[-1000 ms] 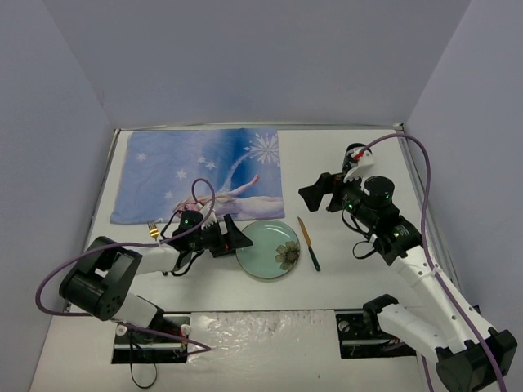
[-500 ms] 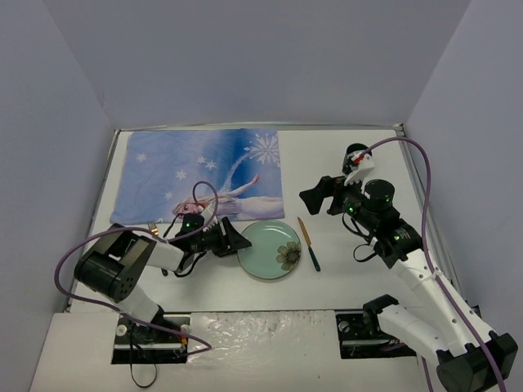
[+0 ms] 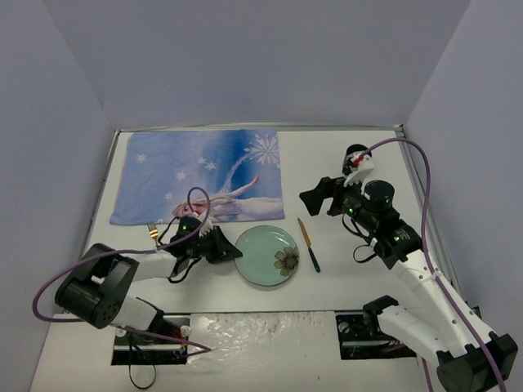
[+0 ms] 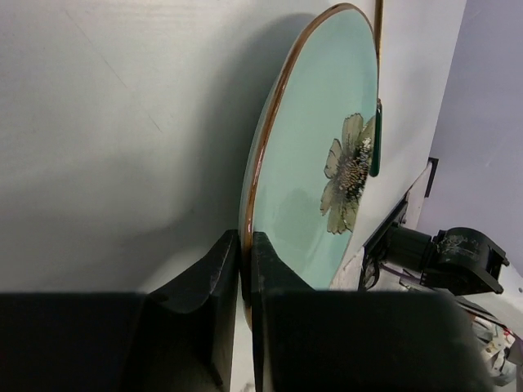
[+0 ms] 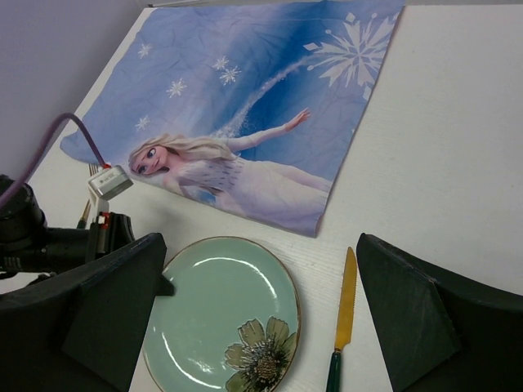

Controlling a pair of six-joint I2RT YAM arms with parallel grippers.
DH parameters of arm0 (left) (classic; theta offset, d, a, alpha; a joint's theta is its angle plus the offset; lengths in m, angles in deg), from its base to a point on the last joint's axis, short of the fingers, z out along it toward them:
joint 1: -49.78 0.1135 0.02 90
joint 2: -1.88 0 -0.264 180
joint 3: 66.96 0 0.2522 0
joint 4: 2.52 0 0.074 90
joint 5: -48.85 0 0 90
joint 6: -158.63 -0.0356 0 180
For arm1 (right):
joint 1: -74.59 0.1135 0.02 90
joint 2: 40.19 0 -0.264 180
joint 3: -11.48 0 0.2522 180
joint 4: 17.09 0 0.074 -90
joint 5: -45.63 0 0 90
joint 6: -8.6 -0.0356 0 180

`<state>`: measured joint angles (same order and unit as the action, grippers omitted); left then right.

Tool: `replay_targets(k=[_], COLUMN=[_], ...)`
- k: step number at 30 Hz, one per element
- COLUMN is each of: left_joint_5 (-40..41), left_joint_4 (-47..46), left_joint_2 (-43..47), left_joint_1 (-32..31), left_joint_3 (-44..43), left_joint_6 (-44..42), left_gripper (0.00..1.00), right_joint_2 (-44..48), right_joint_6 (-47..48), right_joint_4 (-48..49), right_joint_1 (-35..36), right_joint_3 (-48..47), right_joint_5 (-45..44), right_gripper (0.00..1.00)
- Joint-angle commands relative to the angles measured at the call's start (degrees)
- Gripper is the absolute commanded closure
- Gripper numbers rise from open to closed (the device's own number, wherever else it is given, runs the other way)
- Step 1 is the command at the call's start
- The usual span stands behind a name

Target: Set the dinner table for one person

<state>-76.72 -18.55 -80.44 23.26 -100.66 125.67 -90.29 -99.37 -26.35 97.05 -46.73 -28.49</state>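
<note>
The plate (image 3: 266, 255) looks shiny and smooth like glazed china, the mat (image 3: 200, 174) is soft, wrinkly cloth, the table (image 3: 327, 155) is smooth, dull white, and the knife (image 3: 308, 244) has a shiny gold metal blade.

Lab — grey enclosure walls (image 3: 245, 57), bolted arms (image 3: 425, 278)

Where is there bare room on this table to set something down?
Free: the top of the placemat, and the table strip between its right edge and the far right corner, partly under the open right pincer. Crowded: near middle, where the left pincer clamps the plate, fork left, knife right.
</note>
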Motion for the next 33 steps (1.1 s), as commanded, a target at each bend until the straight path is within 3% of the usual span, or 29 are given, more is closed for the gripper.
replay_targets(k=[1, 6, 10, 20, 28, 33], left_joint_5=[-0.97, -5.73, -9.78, -12.15, -11.80, -11.88], left_joint_4=[9.84, 10.54, 6.48, -7.33, -15.51, -18.12], left_joint_2=[13.83, 19.32, 20.37, 7.27, -8.93, -14.41], left_joint_1=[1.82, 10.21, 20.96, 40.16, 42.87, 42.95], left_joint_3=[-4.96, -9.32, -12.31, -21.86, -26.93, -29.53], left_joint_6=[-1.91, 1.40, 5.87, 12.62, 12.92, 12.82], left_gripper=[1.00, 1.00, 1.00, 1.00, 1.00, 1.00], right_joint_2=[-0.37, -1.22, -1.05, -2.25, -4.39, -5.40], right_joint_6=[0.91, 1.23, 1.91, 3.69, 4.79, 5.38], right_joint_4=[3.84, 3.81, 3.84, 3.65, 3.58, 3.50], right_joint_1=[-0.31, -0.31, -0.38, -0.40, -0.40, -0.40], right_joint_3=[-2.41, -4.15, -4.88, -6.04, -6.89, -7.30], right_joint_5=[-0.85, -0.67, -1.15, -1.46, -1.11, -0.96], right_gripper=[0.00, 0.00, 0.00, 0.00, 0.00, 0.00])
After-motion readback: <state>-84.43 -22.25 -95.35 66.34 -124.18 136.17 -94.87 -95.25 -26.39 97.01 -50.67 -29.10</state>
